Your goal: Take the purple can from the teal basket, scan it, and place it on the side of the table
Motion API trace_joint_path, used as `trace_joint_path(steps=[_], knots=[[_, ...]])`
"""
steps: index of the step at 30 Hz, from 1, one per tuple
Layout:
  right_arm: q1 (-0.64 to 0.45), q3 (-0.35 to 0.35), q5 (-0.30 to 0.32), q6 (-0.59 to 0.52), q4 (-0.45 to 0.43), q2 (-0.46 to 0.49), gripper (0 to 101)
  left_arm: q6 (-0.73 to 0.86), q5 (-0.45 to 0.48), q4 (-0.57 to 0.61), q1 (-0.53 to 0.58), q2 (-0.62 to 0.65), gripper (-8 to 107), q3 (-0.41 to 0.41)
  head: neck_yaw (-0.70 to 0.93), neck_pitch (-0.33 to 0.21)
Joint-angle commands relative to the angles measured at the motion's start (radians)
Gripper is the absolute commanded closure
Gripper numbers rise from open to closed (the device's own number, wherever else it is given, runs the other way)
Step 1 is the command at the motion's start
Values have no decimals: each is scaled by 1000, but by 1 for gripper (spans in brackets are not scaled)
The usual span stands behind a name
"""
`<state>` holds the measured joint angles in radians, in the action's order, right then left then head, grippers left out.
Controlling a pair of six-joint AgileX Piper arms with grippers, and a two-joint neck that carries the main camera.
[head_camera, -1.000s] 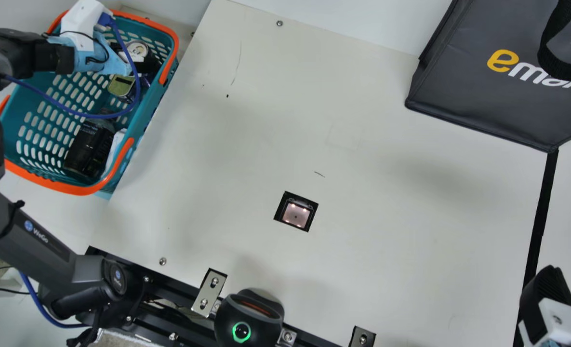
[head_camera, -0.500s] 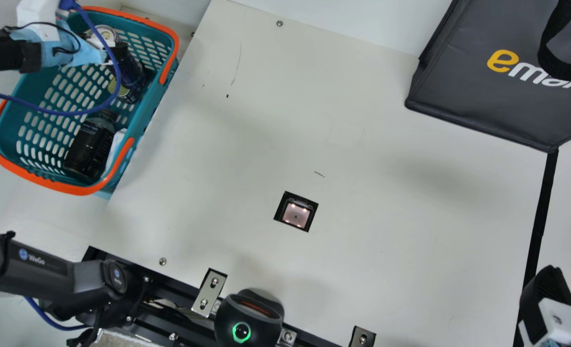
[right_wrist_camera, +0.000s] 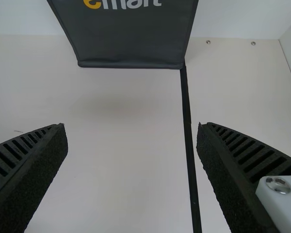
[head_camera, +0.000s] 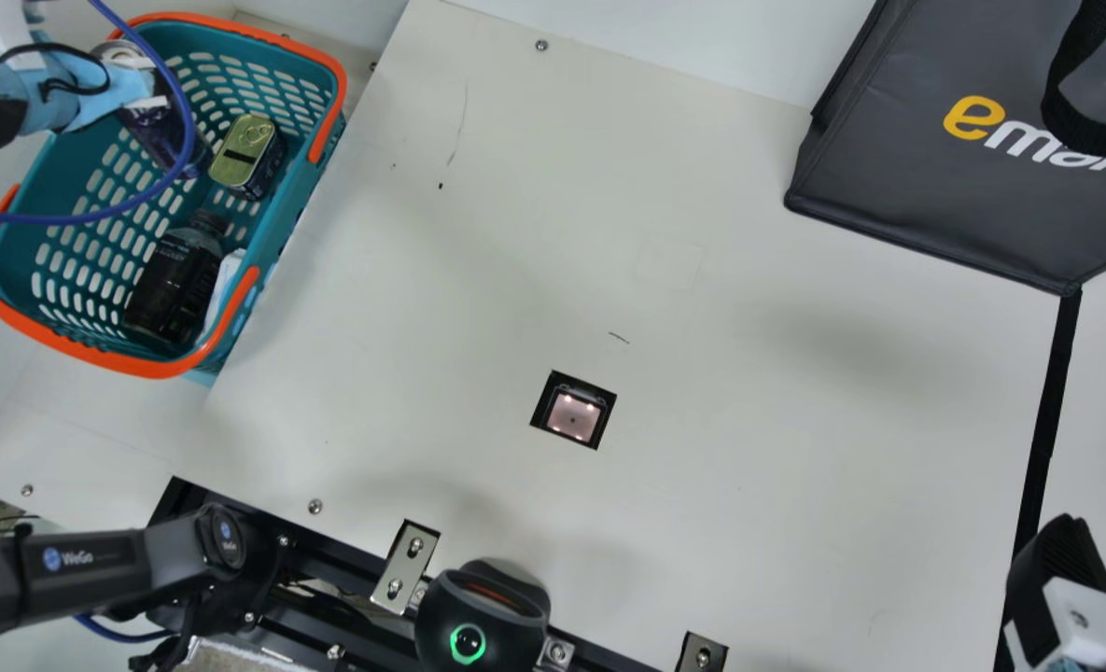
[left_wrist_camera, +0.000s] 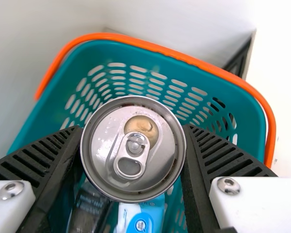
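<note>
At upper left in the main view, my left gripper point(head_camera: 142, 91) is over the far left part of the teal basket point(head_camera: 63, 331), shut on the purple can point(head_camera: 162, 138). The can leans a little, its silver top up and its body over the basket's inside. In the left wrist view the can's lid point(left_wrist_camera: 104, 162) sits between the two ribbed fingers of the left gripper point(left_wrist_camera: 134, 133), which press on its sides. My right gripper point(head_camera: 1057, 551) is at the main view's lower right corner. In the right wrist view the right gripper point(right_wrist_camera: 132, 131) stands open with nothing between its fingers.
A rectangular gold-topped tin point(head_camera: 245, 154), a dark bottle point(head_camera: 175, 285) and a white-and-blue pack point(left_wrist_camera: 140, 216) lie in the basket. The scanner window point(head_camera: 573, 414) is set into the table point(head_camera: 749, 373). A dark grey bag point(head_camera: 935, 187) stands at the back right.
My left gripper has moved left over the basket, carrying the purple can away from the gold-topped tin, which is now uncovered. The right arm has stayed still.
</note>
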<state>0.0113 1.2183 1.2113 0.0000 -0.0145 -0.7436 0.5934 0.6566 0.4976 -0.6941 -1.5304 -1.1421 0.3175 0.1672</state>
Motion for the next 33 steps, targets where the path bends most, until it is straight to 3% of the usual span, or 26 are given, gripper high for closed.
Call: trace_joint_path(steps=[1,13,23,33], knots=[[0,0,0,0,0,0,6,-250,5,-109,6,45,107,3,4,-29],[0,0,0,0,0,0,6,-644,131,-364,117,236,107,-32,4,-29],[0,0,0,0,0,0,6,-770,256,-441,299,375,107,-57,4,-29],[0,0,0,0,0,0,6,-832,357,-478,570,462,107,-56,4,-29]])
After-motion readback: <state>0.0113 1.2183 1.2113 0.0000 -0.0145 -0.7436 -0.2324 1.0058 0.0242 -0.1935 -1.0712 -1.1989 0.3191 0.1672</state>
